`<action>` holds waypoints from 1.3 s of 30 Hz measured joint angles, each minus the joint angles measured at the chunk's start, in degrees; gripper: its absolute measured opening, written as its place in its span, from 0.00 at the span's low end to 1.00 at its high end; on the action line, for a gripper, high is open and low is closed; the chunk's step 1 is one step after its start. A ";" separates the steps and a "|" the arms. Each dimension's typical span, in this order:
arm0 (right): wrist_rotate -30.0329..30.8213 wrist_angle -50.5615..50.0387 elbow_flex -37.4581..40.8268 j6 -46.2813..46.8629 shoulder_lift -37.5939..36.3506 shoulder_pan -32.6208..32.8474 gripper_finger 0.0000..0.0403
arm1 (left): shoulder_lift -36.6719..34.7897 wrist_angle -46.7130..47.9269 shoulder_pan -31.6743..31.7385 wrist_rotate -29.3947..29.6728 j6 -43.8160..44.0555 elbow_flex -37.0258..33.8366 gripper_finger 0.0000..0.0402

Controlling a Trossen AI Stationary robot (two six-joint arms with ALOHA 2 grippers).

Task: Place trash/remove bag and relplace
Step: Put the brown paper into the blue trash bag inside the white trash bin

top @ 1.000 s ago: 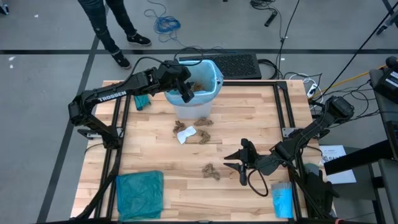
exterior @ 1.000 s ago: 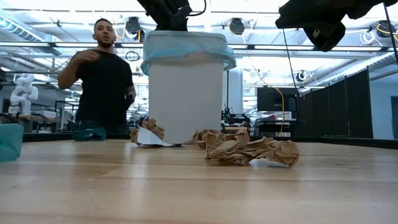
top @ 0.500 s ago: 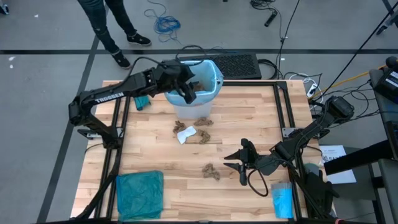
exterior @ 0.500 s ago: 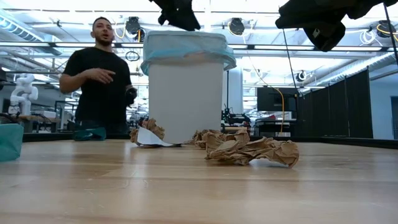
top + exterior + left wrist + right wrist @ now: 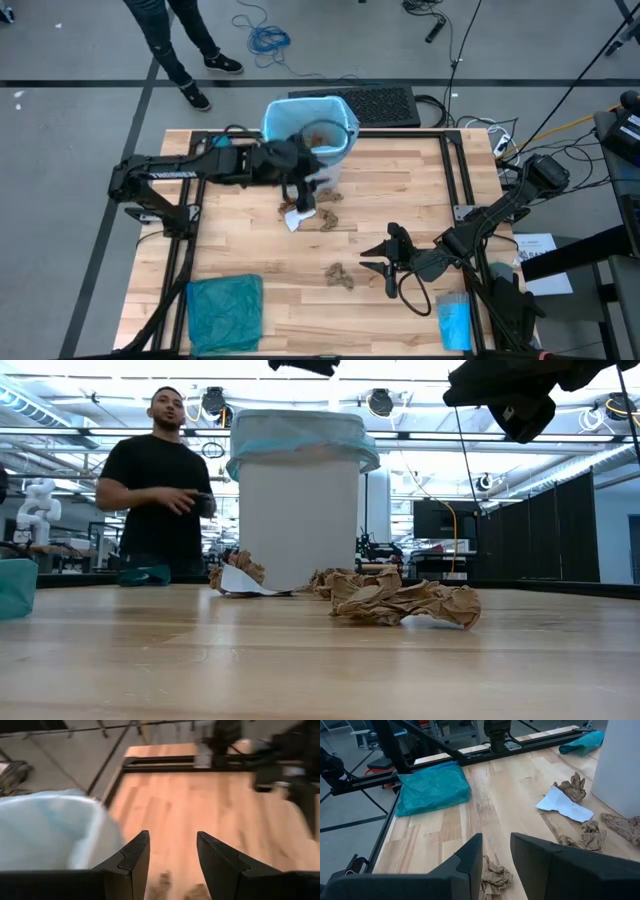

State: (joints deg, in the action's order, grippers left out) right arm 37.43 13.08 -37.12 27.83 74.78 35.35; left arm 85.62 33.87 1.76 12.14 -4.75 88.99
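Left gripper [image 5: 301, 196] over the table just in front of the bin [image 5: 318, 160], above the scraps at its base; fingers [image 5: 131, 857] apart with clear daylight between, nothing held. Wood and bits of brown paper visible through the gap in the left wrist view, liner off to one side. Probably lined up for the next pick from that cluster.

Right gripper [image 5: 383, 262] parked well above the near-right part of the table, fingers [image 5: 470, 855] set narrow, empty. One crumpled paper scrap [image 5: 494, 874] directly ahead of the tips in the right wrist view; same piece lies alone mid-table [image 5: 339, 275]. Arm looks idle.

Trash: brown paper scraps [image 5: 325, 195] bunched against the bin's front, plus a flat white piece [image 5: 298, 216] among them. Some brown paper already inside the bin [image 5: 322, 131]. Squeeze tube not made out anywhere.

Bag [image 5: 300, 435]: light blue liner fitted in the bin, edge folded down over the rim, hence a stable open mouth for drops. Bag removal not started, judging by that.

Teal bag [image 5: 225, 310] folded at the near-left corner, small blue roll [image 5: 453, 322] near-right, likely staged for the swap.

Person [image 5: 160, 480] standing beyond the far edge, clear of both arms.
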 joint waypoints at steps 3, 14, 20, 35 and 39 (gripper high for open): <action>0.00 -0.02 0.00 0.01 0.00 0.00 0.23 | 0.00 -0.14 -3.47 -0.02 1.47 -0.17 0.40; -0.01 -0.91 0.00 0.13 0.00 0.00 0.23 | 5.20 0.11 -12.44 -0.02 2.99 -0.26 0.40; -0.07 -1.72 0.02 0.43 0.00 0.00 0.23 | 8.87 2.93 -14.83 0.66 4.06 -0.28 0.40; 7.65 -4.02 0.02 -2.55 -6.07 6.29 0.23 | 9.44 5.66 -19.35 12.77 11.97 -7.04 0.40; 10.70 -6.09 0.02 -1.69 -6.93 8.35 0.23 | 9.44 -1.45 -19.90 12.72 12.04 -11.08 0.40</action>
State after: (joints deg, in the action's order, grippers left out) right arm 48.13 6.99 -37.10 26.14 67.85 43.70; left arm 95.07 32.42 -18.14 24.86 7.29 77.91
